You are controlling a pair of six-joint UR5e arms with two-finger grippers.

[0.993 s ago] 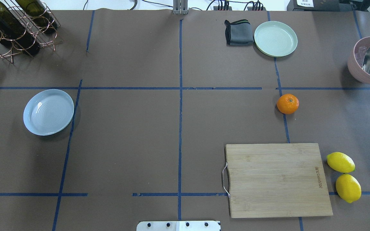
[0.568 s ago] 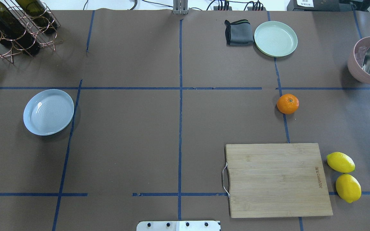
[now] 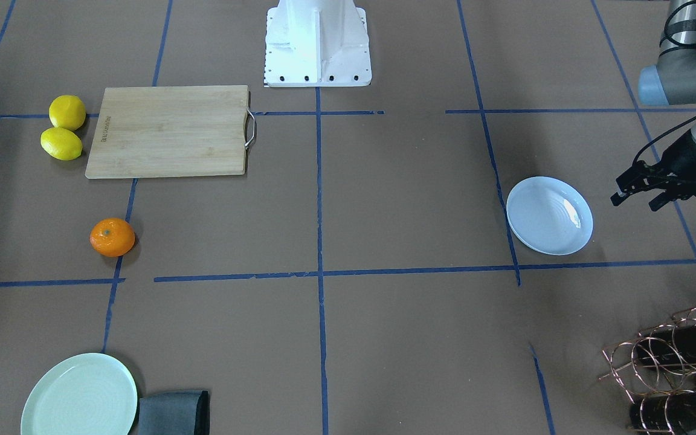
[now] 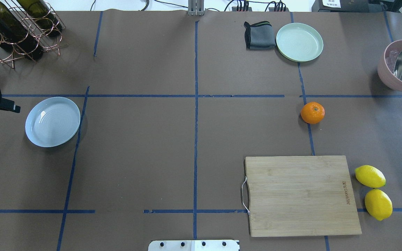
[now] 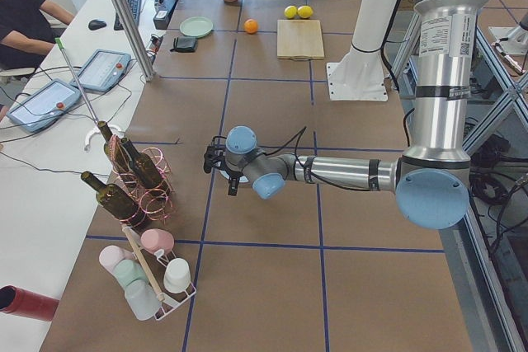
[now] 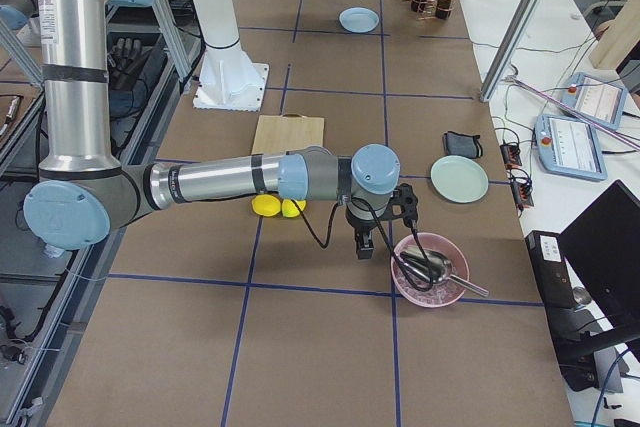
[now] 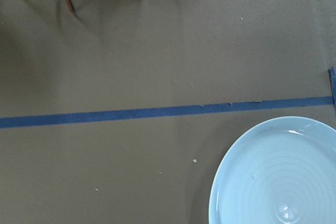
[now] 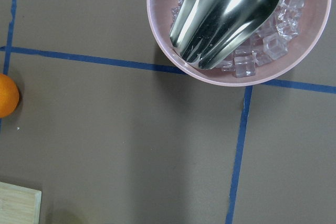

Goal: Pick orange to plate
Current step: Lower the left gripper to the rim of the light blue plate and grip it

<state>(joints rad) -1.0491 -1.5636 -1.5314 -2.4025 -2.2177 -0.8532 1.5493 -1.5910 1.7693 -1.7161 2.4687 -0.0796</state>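
Observation:
The orange [image 4: 312, 112] lies on the brown table on the right half, beyond the cutting board; it also shows as the orange [image 3: 112, 237] and at the left edge of the right wrist view as the orange [image 8: 6, 95]. The pale bluish-white plate [image 4: 52, 121] sits far off on the left half, with nothing on it, and fills the lower right corner of the left wrist view as the plate [image 7: 278, 177]. My left gripper [image 3: 635, 202] hovers open just outside the plate [image 3: 549, 215]. My right gripper [image 6: 362, 242] hangs near the pink bowl; it is open.
A mint-green plate [image 4: 299, 42] and a folded grey cloth [image 4: 259, 35] lie at the back right. A bamboo cutting board [image 4: 300, 195] and two lemons [image 4: 370, 176] sit at the front right. A pink bowl [image 4: 401, 66] holds ice and a scoop. A wine rack [image 4: 16, 28] stands back left.
The left gripper has come into the overhead view from the left edge, moving toward the bluish plate. The orange and the plate have not moved.

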